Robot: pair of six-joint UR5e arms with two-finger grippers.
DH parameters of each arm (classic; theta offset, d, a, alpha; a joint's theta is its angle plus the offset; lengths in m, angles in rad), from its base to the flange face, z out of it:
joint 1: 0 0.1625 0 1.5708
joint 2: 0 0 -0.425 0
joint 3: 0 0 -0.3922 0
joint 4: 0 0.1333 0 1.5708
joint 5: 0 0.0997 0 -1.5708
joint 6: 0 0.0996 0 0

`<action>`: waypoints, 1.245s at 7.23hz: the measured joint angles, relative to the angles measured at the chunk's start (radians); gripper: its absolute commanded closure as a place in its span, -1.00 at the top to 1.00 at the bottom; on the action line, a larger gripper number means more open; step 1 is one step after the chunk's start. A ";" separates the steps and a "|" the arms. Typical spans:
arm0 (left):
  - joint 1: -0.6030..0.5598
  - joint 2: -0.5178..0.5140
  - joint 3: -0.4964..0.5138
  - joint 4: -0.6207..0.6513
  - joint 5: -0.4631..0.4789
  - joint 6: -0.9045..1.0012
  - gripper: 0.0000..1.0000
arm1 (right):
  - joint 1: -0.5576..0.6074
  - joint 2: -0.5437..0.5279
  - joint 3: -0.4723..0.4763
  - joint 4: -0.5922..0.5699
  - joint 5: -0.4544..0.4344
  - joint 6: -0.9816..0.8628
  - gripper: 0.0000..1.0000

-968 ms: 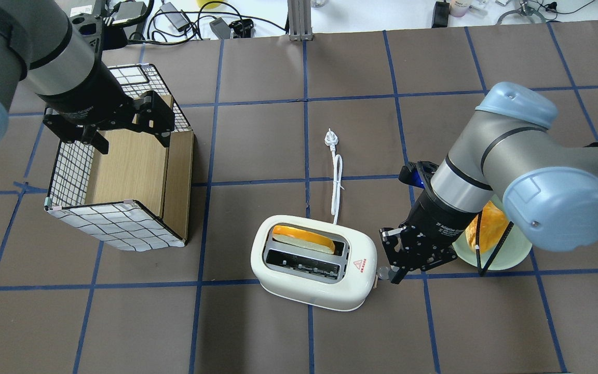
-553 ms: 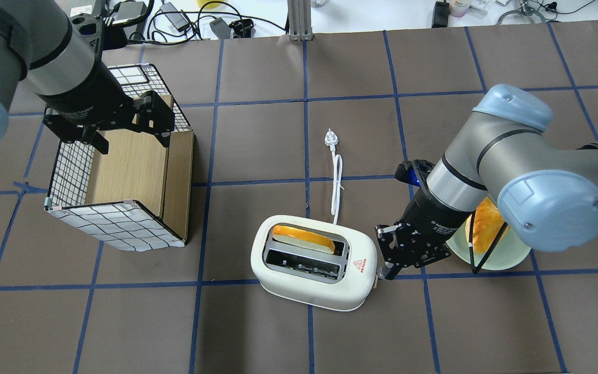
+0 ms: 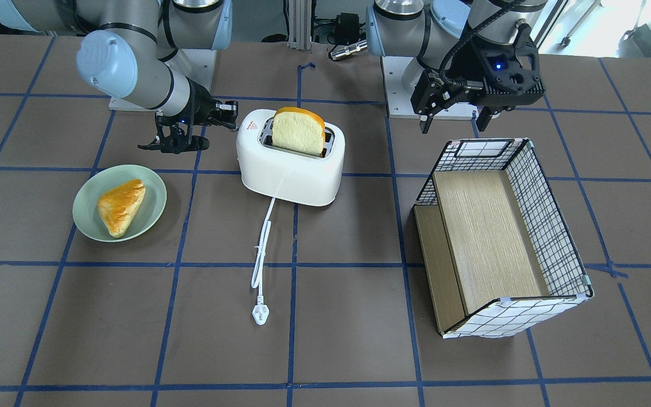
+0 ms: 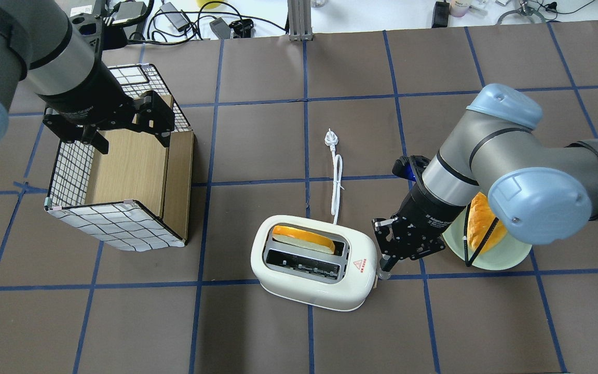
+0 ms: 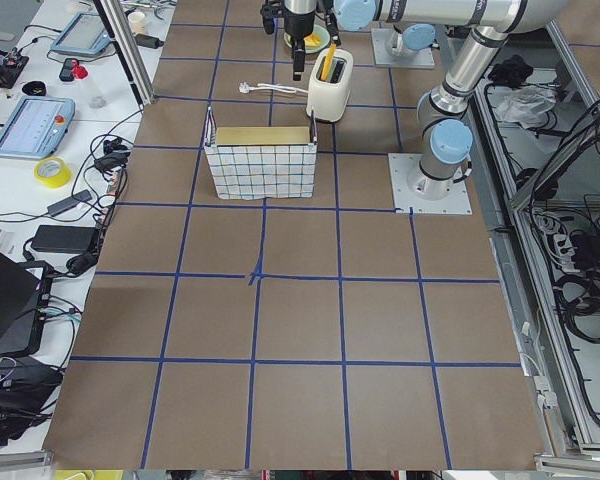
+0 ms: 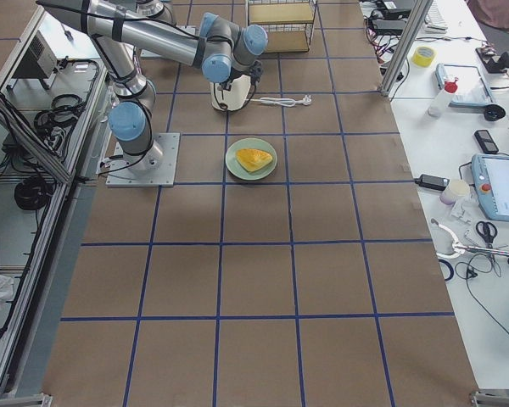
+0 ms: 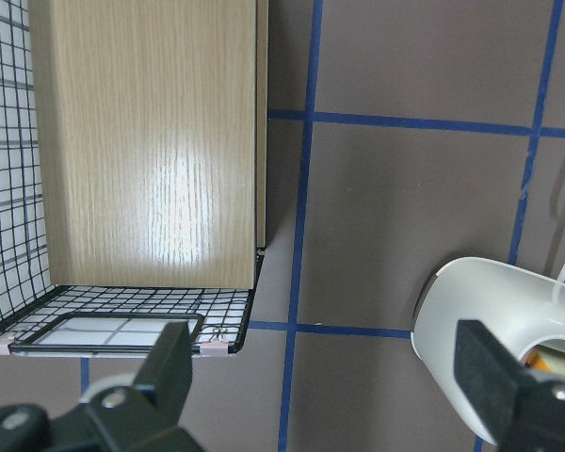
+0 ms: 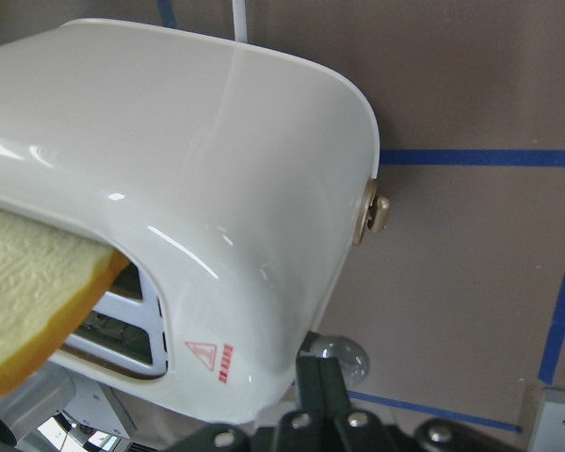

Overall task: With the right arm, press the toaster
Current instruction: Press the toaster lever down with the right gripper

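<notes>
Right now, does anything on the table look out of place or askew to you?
Yes. The toaster has its plug lying loose on the table, connected to nothing. The toaster also sits skewed against the blue grid lines. Nothing looks spilled or damaged.

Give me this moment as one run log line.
toaster: bread slice standing in slot | right gripper: shut, tip by lever | left gripper: open, near wire basket

A robotics lab — tape-gridded table [image 6: 263, 280], teach pendant [image 6: 502, 188] and tape roll [image 6: 423, 56] on side bench [image 6: 492, 339].
</notes>
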State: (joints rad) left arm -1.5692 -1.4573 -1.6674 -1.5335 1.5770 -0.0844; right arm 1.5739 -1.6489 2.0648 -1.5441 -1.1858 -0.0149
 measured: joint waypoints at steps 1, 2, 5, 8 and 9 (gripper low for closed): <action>0.000 0.000 0.000 0.000 0.000 0.000 1.00 | 0.000 0.002 0.013 -0.013 0.000 0.000 -1.00; 0.000 0.000 0.000 0.000 0.000 0.000 1.00 | 0.000 0.003 0.035 -0.038 -0.001 0.001 -1.00; 0.000 0.000 0.000 0.000 0.000 0.000 1.00 | 0.000 0.005 0.071 -0.082 -0.001 0.003 -1.00; 0.000 0.000 0.000 0.000 0.000 0.000 1.00 | 0.000 0.032 0.088 -0.122 -0.002 0.002 -1.00; 0.000 0.000 0.000 -0.001 0.000 0.000 1.00 | 0.000 0.045 0.090 -0.134 -0.002 0.002 -1.00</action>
State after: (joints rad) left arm -1.5692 -1.4573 -1.6675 -1.5340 1.5769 -0.0844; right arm 1.5738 -1.6039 2.1547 -1.6779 -1.1879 -0.0127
